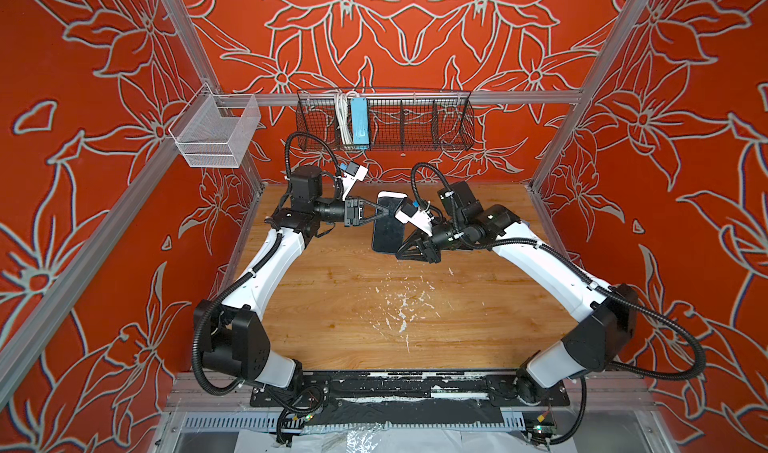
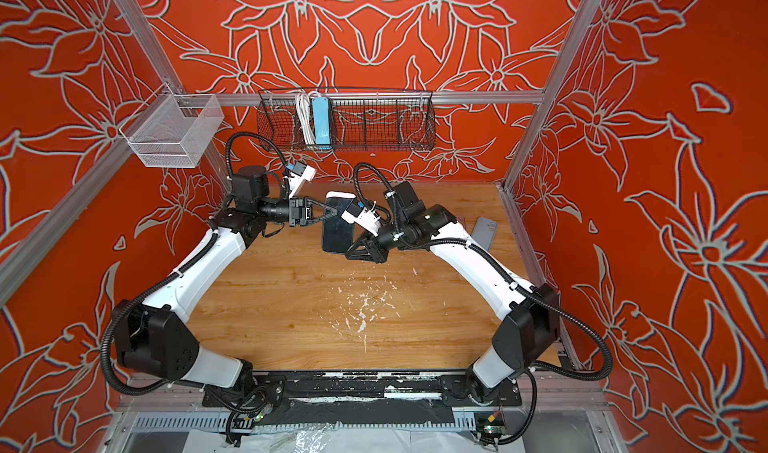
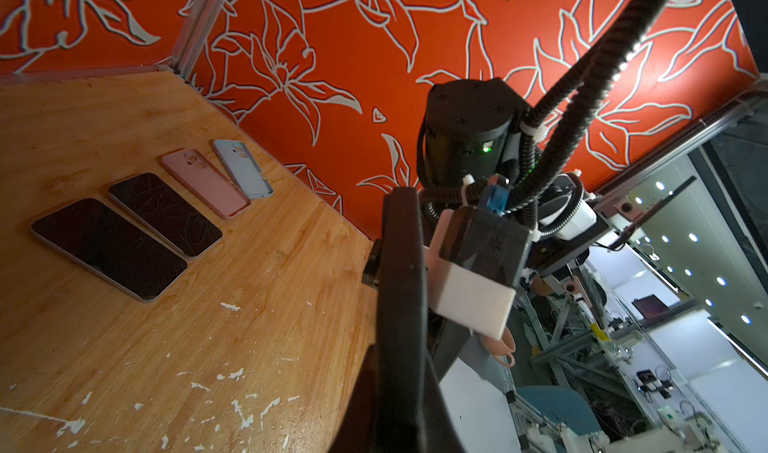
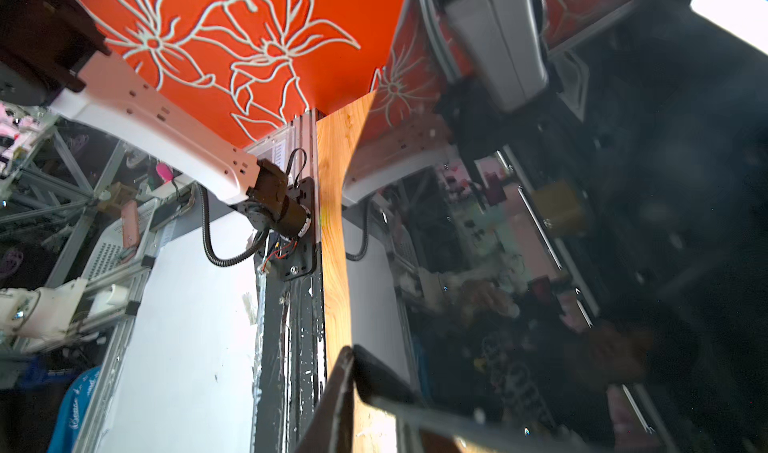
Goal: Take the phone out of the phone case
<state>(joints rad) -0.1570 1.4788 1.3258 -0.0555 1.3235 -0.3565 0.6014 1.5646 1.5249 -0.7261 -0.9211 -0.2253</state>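
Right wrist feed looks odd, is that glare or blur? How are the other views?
Right wrist view: reflection, not glare; the glossy phone screen fills about half the frame and mirrors the room. Left wrist view: dim, with a dark, soft foreground, but the table is readable. Both top views: evenly lit and sharp.

The phone (image 1: 387,228) was a black slab whose dark, glossy screen faced up and reflected the room. It was between the two hands. The left hand (image 1: 384,213) was closed on one long edge near the far end, and the tips of the right hand (image 1: 402,250) were at the opposite near corner. Of the white phone case (image 1: 390,194), only a rim showed at the far short end.
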